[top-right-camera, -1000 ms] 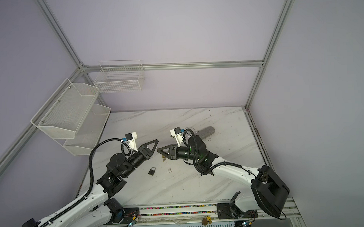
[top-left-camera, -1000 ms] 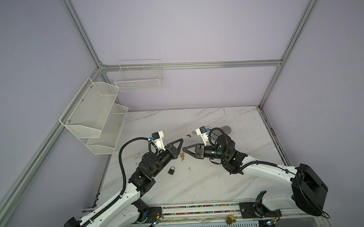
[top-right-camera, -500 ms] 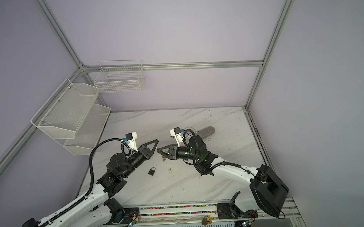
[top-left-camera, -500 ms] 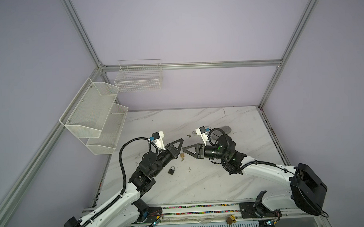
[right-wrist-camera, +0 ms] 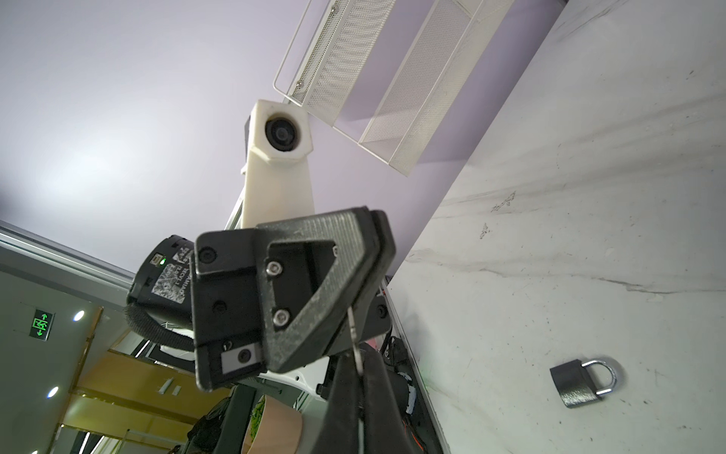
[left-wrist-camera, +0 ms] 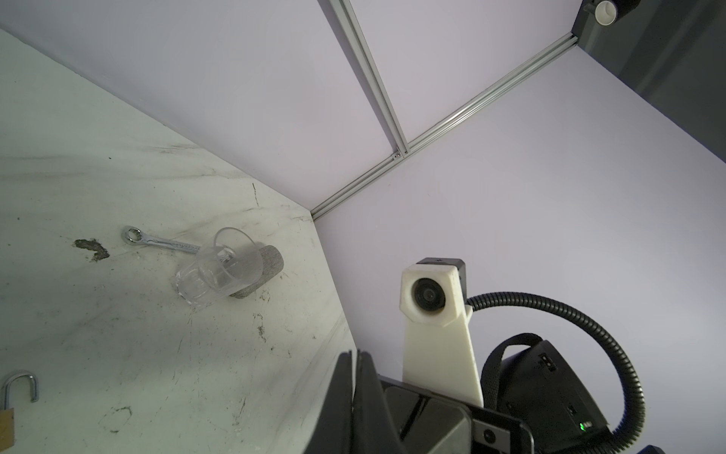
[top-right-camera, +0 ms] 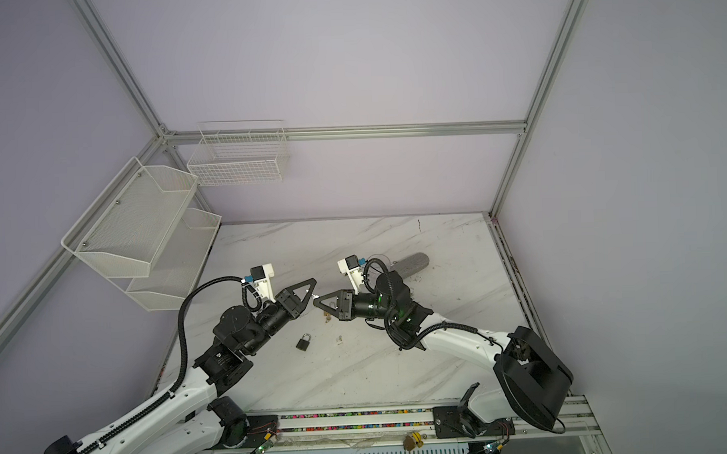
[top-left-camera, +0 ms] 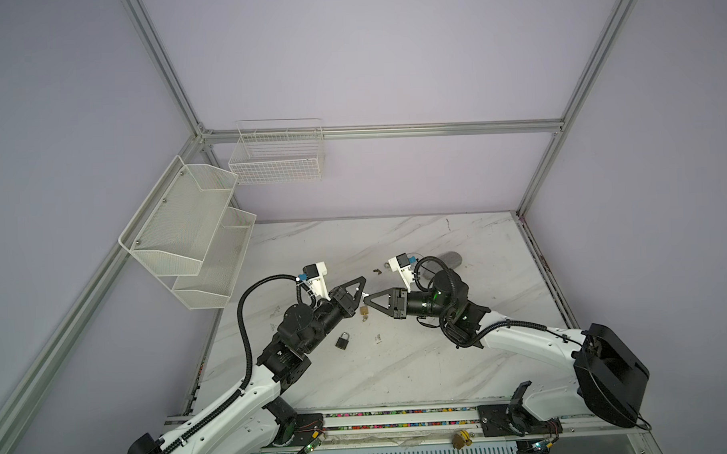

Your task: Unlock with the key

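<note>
My two grippers meet tip to tip above the middle of the marble table point(top-left-camera: 400, 372). The left gripper point(top-left-camera: 360, 284) is shut on the key point(right-wrist-camera: 353, 336), whose thin metal blade sticks out of its jaws. In the right wrist view that blade runs down between the right gripper's point(right-wrist-camera: 358, 367) black fingers, which are shut on it. A brass padlock point(top-left-camera: 364, 311) lies on the table just below the tips, its shackle point(left-wrist-camera: 19, 387) open. A dark padlock point(top-left-camera: 343, 340) lies nearer the left arm, also in the right wrist view point(right-wrist-camera: 577, 387).
A clear glass point(left-wrist-camera: 220, 269) stands upright at the back right against a grey cylinder point(top-left-camera: 449, 259), with a wrench point(left-wrist-camera: 157, 240) beside it. A two-tier mesh shelf point(top-left-camera: 187, 226) and a wire basket point(top-left-camera: 278, 156) hang on the left and back walls.
The right gripper's jaws have closed onto the key blade held out by the left gripper. Both arms have stayed nearly still.
</note>
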